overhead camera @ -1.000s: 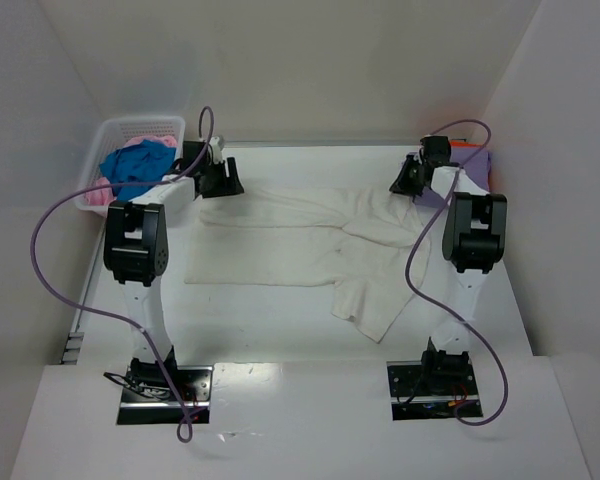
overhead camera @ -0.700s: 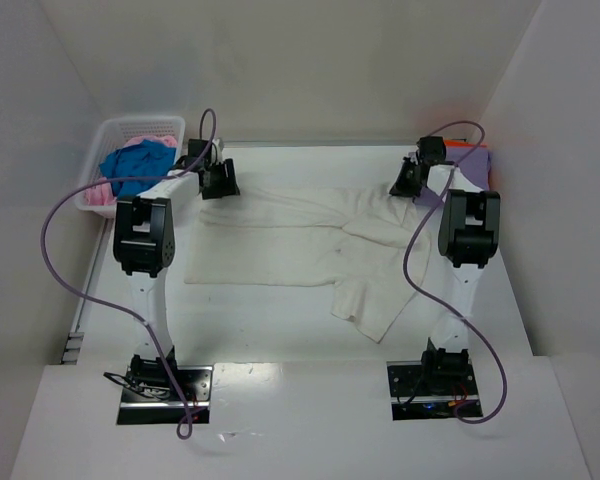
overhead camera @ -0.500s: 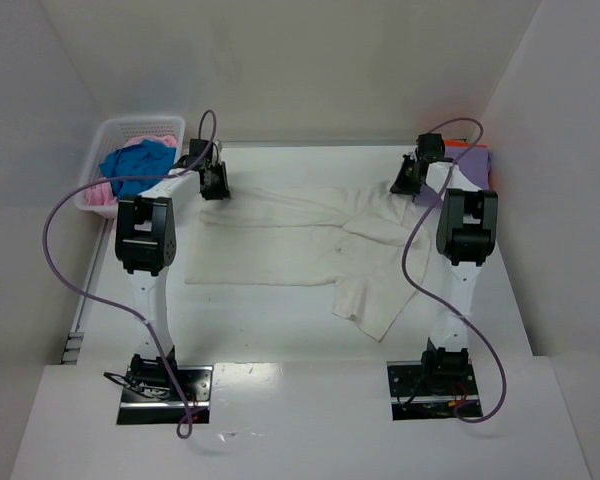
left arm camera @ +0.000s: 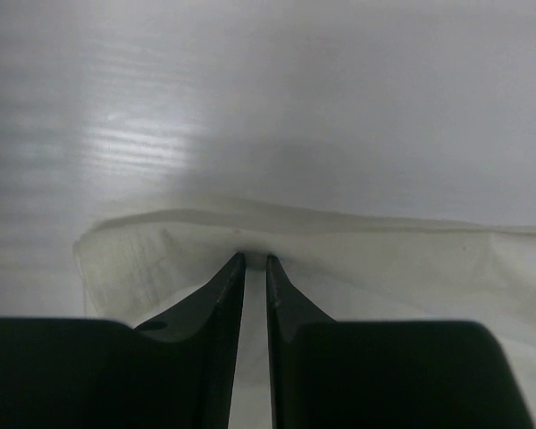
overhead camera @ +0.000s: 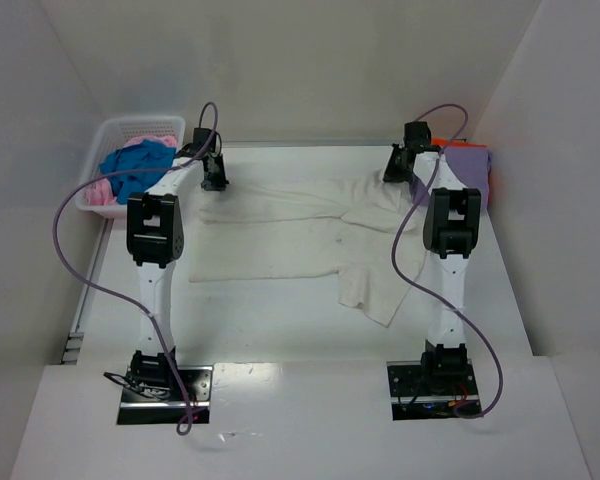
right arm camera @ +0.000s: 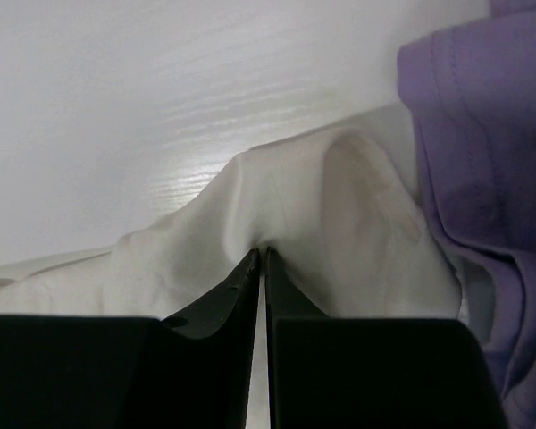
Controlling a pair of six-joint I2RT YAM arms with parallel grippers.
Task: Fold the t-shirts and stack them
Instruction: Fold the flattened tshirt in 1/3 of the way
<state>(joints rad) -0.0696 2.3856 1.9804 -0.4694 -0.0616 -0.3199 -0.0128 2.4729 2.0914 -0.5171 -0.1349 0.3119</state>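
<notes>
Left gripper (left arm camera: 255,259): jaws nearly closed on the far edge of the cream-white t-shirt (left arm camera: 384,268), cloth spreading to both sides of the tips.
Right gripper (right arm camera: 262,252): pinching a raised fold of that shirt.
Lavender t-shirt (right arm camera: 482,134): just right of the right fingers.

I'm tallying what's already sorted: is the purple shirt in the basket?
No, the purple shirt lies at the far right, opposite the basket at the far left.
</notes>
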